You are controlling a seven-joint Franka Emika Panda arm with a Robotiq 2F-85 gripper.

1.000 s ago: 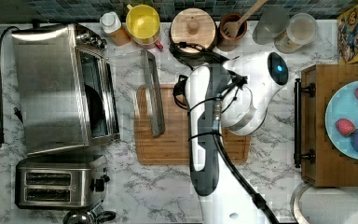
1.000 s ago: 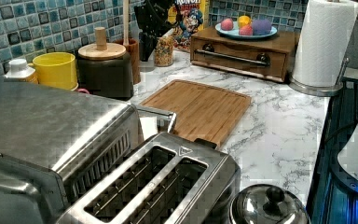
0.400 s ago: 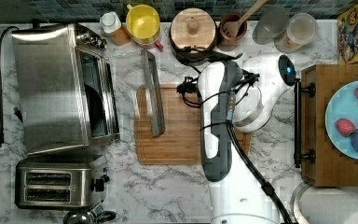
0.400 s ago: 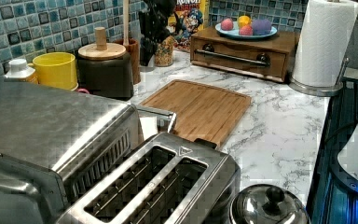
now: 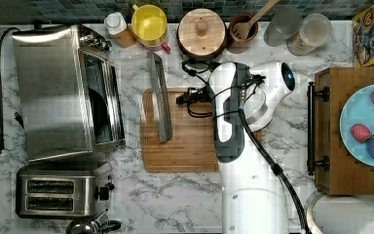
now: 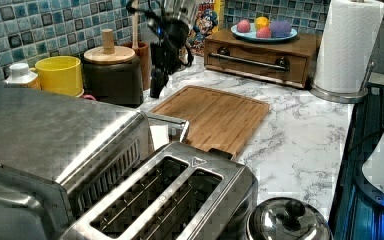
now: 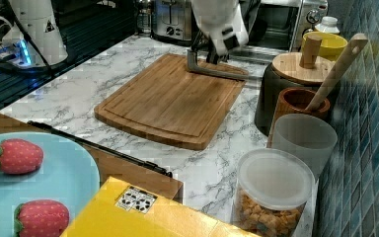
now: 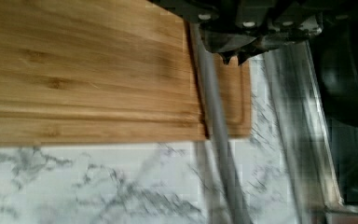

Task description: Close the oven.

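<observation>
Gripper [image 5: 181,97] hangs over the cutting board [image 5: 190,146] beside the bar handle [image 5: 158,97] of the oven [image 5: 53,92], its door dropped flat onto the counter [image 5: 175,195]; it is nearly closed, and I fear it could skid off the handle
</observation>
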